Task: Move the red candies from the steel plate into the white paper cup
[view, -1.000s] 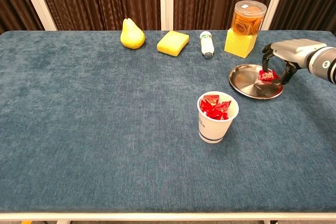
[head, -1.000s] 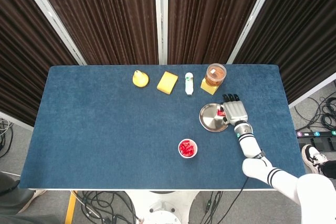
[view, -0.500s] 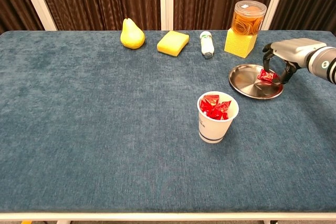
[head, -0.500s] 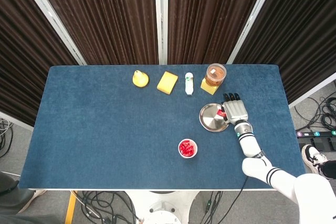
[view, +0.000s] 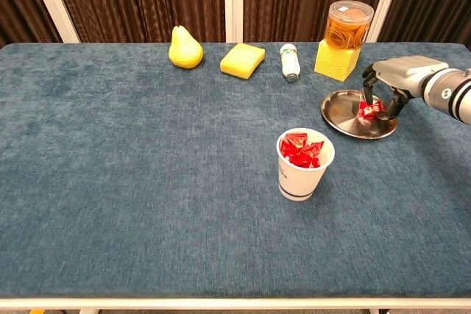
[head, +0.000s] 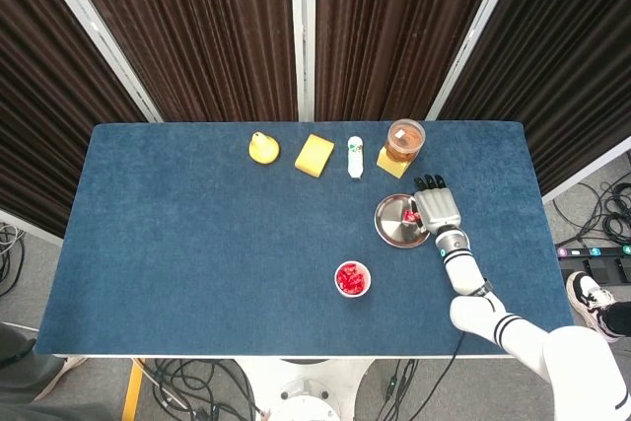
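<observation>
**Risk Assessment: Last Candy Pickup at the Plate**

The right hand (view: 388, 82) was over the steel plate (view: 342, 108), its fingers curled down around the red candy (view: 368, 111) at the plate's right side. Whether the fingers had actually clamped the candy could not be told. The white paper cup (view: 304, 170), already holding red candies, stood near the plate, toward the front edge of the table.

Probable faults: a thin wrapper could slip from a partial pinch on lifting; fingertips pressing on the rim could tip or slide the plate; a careless release could miss the cup or knock it over.

The chest view showed the fingers and candy side-on. The head view showed the back of the hand, the fingers and the candy, and gave the plate-to-cup layout. The left hand appeared in neither view.
</observation>
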`<control>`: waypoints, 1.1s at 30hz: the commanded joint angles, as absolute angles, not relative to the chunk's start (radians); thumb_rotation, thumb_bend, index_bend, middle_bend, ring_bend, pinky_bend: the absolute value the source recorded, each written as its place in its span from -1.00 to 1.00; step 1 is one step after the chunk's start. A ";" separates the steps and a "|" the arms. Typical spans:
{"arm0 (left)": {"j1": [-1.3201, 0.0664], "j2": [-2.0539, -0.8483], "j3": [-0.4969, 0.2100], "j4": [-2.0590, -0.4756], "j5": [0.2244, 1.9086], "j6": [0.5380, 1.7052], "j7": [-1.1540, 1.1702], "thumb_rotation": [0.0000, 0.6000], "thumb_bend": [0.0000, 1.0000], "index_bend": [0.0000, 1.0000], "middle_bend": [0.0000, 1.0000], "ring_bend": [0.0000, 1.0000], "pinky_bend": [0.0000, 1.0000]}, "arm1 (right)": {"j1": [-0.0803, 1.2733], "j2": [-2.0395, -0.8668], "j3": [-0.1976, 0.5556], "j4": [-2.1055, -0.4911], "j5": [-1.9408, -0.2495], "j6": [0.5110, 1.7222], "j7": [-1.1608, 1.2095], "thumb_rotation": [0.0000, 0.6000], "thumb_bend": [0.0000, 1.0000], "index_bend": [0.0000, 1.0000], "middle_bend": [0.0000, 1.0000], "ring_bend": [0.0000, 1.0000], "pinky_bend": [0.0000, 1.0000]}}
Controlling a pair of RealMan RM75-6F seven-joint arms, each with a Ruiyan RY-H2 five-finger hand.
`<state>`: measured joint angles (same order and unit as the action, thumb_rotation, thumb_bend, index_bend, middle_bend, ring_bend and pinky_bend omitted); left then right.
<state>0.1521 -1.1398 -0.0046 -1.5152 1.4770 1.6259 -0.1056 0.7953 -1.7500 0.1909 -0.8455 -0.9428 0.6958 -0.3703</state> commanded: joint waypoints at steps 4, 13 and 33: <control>0.153 -1.138 -0.003 -1.513 1.481 1.627 -0.120 1.00 -0.68 -0.85 -0.91 -0.84 -0.71 | 0.792 -1.753 0.191 -0.847 -0.963 0.704 -0.357 1.00 -0.29 0.21 -0.75 -1.00 -1.00; 0.152 -1.137 -0.004 -1.516 1.483 1.628 -0.120 1.00 -0.69 -0.85 -0.91 -0.84 -0.71 | 0.769 -1.686 0.201 -0.960 -1.029 0.761 -0.291 1.00 -0.20 0.27 -0.74 -1.00 -1.00; 0.150 -1.123 -0.004 -1.551 1.500 1.643 -0.090 1.00 -0.68 -0.85 -0.91 -0.84 -0.71 | 0.675 -1.344 0.054 -1.624 -1.553 1.007 -0.103 1.00 -0.20 0.27 -0.73 -1.00 -1.00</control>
